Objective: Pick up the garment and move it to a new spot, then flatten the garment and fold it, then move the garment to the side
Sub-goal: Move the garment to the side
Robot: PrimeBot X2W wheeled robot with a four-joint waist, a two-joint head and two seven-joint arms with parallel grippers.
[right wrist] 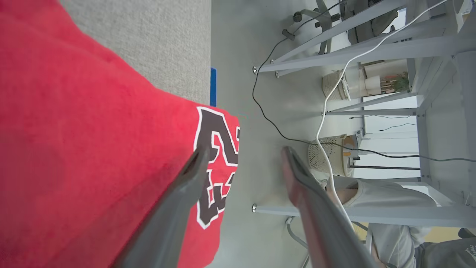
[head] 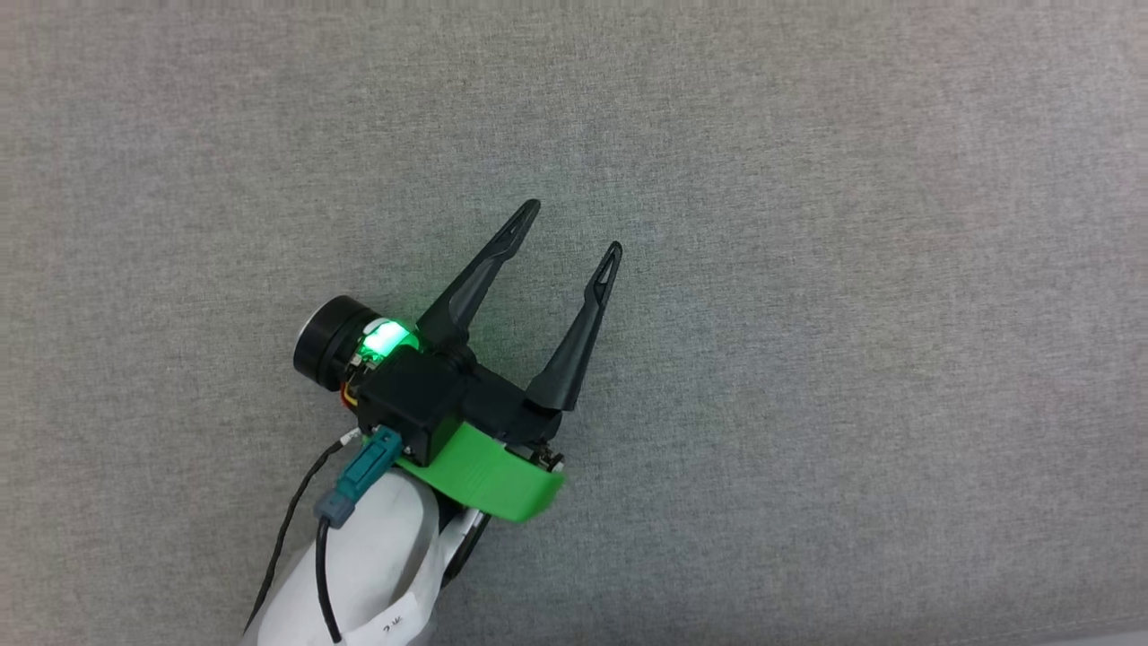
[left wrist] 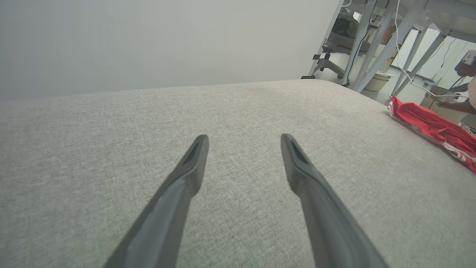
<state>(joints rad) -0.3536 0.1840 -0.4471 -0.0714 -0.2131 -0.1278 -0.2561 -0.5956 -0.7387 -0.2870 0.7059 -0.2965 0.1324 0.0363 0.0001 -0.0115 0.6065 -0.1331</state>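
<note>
The red jersey garment (right wrist: 93, 141) with dark, white-outlined lettering lies at the edge of the grey fabric-covered counter (left wrist: 148, 119), part of it seemingly hanging over. The right claw (right wrist: 244, 149) is spread wide and grips nothing, with one finger close against the cloth. It should back straight off without dragging the garment off the counter, while the left claw (head: 574, 230) hovers wide open and empty above the counter's bare middle.

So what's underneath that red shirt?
The grey cloth surface lies under the red shirt and shows beside it. Anything else beneath is covered by the shirt and cannot be seen.
</note>
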